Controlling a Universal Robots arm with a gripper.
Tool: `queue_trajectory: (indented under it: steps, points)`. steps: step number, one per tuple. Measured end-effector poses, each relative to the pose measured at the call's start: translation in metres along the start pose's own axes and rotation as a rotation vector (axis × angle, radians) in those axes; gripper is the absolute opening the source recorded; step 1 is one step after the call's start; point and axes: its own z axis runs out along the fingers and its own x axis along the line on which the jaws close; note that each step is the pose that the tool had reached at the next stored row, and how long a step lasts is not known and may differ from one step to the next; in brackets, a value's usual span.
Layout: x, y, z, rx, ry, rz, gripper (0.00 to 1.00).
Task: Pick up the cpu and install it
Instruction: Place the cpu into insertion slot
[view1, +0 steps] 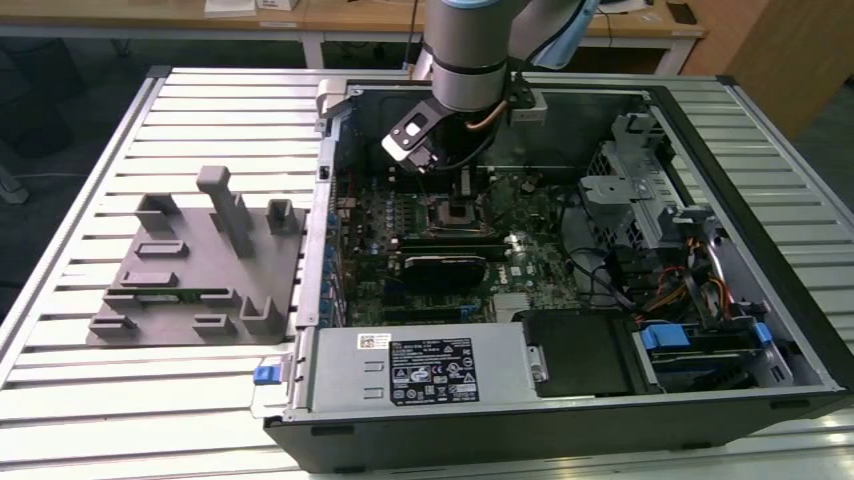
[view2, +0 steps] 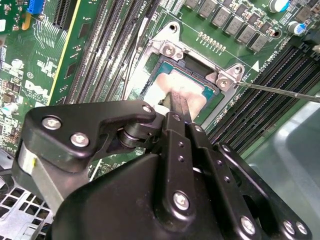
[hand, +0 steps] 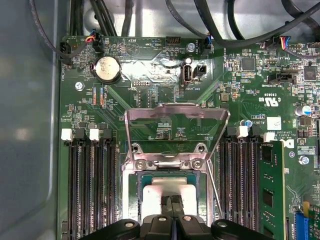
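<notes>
A slatted metal counter (view1: 80, 400) carried an open black computer case (view1: 561, 435), with pale wooden desks (view1: 360, 15) behind it. We saw the cpu (hand: 150, 197), a flat square with a pale, dully shining lid and a thin dark rim, lying level in the steel-framed socket (view2: 170, 50) on the green motherboard (hand: 150, 75). The claw (hand: 172, 198) stood directly over it. Its two black fingers were drawn together with barely a seam between them, tips at the middle of the lid; we could not tell whether they touched it. The socket's silvery load plate (hand: 175, 125) stood swung up just beyond. Rows of black memory slots (hand: 90, 190) flanked the socket. A moulded grey tray (view1: 187, 290) lay on the counter at the exterior view's left of the case.
</notes>
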Motion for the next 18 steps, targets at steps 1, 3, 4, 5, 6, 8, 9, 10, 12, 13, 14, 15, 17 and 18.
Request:
queue_trajectory:
  steps: [1, 3, 4, 5, 6, 8, 9, 10, 12, 13, 14, 15, 17, 18]
  points:
    - [0.0000, 0.0000, 0.0000, 0.0000, 0.0000, 0.000, 0.11]
    - [0.0001, 0.0000, 0.0001, -0.0001, 0.0002, 0.000, 0.11]
    - [0.0000, 0.0000, 0.0002, -0.0001, 0.0002, 0.000, 0.11]
    - [0.0000, 0.0000, 0.0004, 0.0000, 0.0001, 0.000, 0.11]
    - [0.0000, 0.0000, 0.0004, 0.0000, 0.0000, 0.000, 0.11]
    - [0.0001, 0.0000, 0.0005, 0.0000, 0.0000, 0.000, 0.11]
    - [0.0001, 0.0000, 0.0006, 0.0000, 0.0000, 0.000, 0.11]
    - [0.0001, 0.0000, 0.0006, -0.0001, 0.0002, 0.000, 0.11]
    - [0.0002, 0.0002, -0.0005, -0.0011, 0.0016, 0.000, 0.11]
    - [0.0001, 0.0002, -0.0017, -0.0008, 0.0013, 0.000, 0.11]
    - [-0.0001, 0.0002, -0.0034, -0.0003, 0.0004, 0.000, 0.11]
    - [-0.0002, 0.0002, -0.0051, -0.0003, 0.0004, 0.000, 0.11]
    - [-0.0005, 0.0004, -0.0094, -0.0002, 0.0004, 0.000, 0.11]
    - [-0.0006, 0.0005, -0.0122, -0.0001, 0.0002, 0.000, 0.11]
